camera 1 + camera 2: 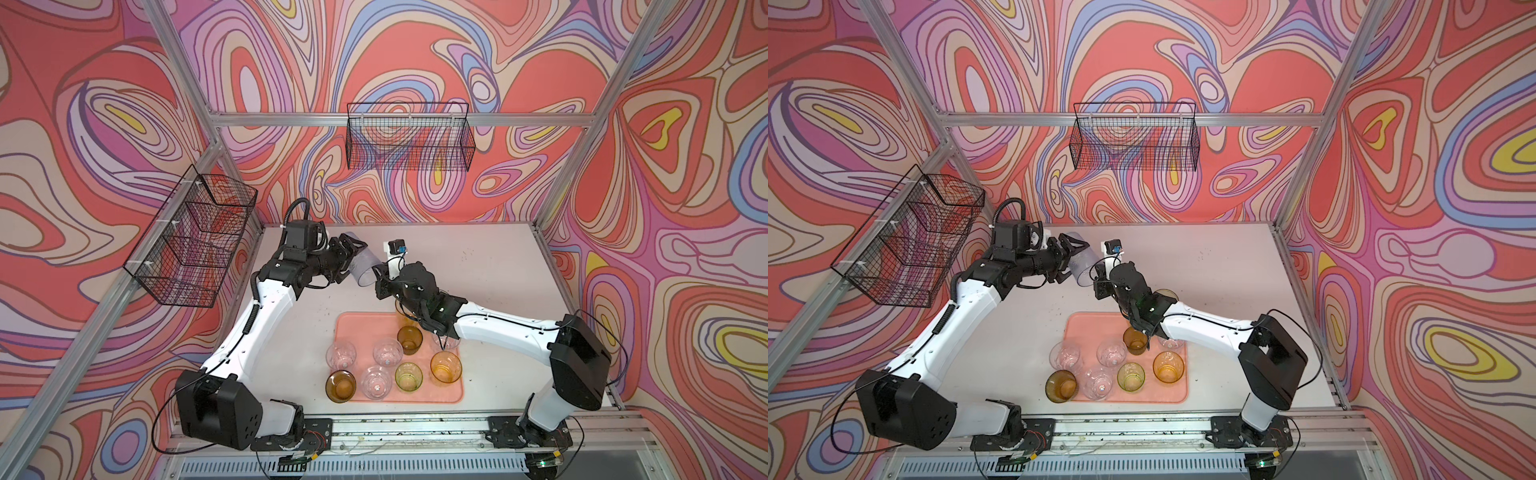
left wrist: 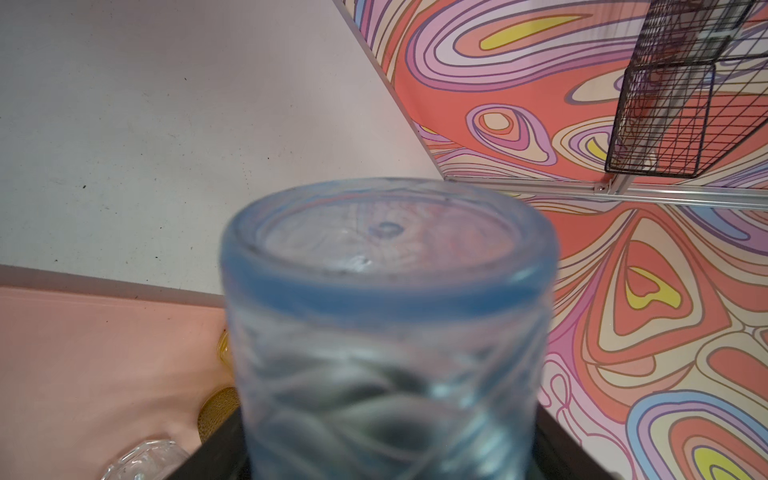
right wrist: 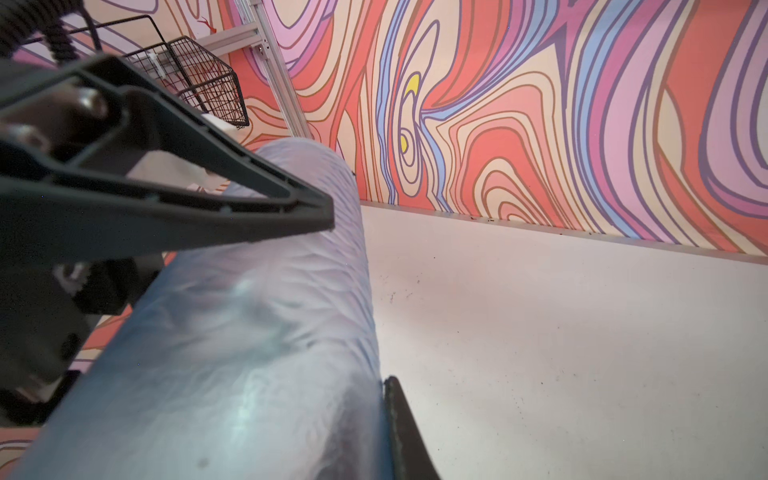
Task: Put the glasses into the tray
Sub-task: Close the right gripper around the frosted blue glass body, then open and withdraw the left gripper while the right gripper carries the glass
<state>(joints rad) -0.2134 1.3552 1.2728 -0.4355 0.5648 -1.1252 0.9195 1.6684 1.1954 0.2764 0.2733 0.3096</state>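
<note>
A tall pale blue glass (image 1: pixel 365 274) hangs tilted above the table behind the tray, with my left gripper (image 1: pixel 351 257) shut around its body. In the left wrist view its base (image 2: pixel 386 249) faces the camera. My right gripper (image 1: pixel 377 276) is shut on the rim at its mouth. One right finger (image 3: pixel 399 424) presses the outer wall of the blue glass (image 3: pixel 249 332). The salmon-pink tray (image 1: pixel 357 328) holds several glasses: clear (image 1: pixel 387 352), brown-amber (image 1: pixel 409 338), green (image 1: pixel 409 376) and orange (image 1: pixel 445 367). Another brown glass (image 1: pixel 340 385) stands at the tray's front left corner.
Two black wire baskets hang on the walls, one at the back (image 1: pixel 409 137) and one on the left (image 1: pixel 195 237). My right forearm (image 1: pixel 498 328) crosses above the tray's far right corner and partly hides a yellow glass (image 1: pixel 405 316). Bare tabletop (image 1: pixel 478 266) lies at the back right.
</note>
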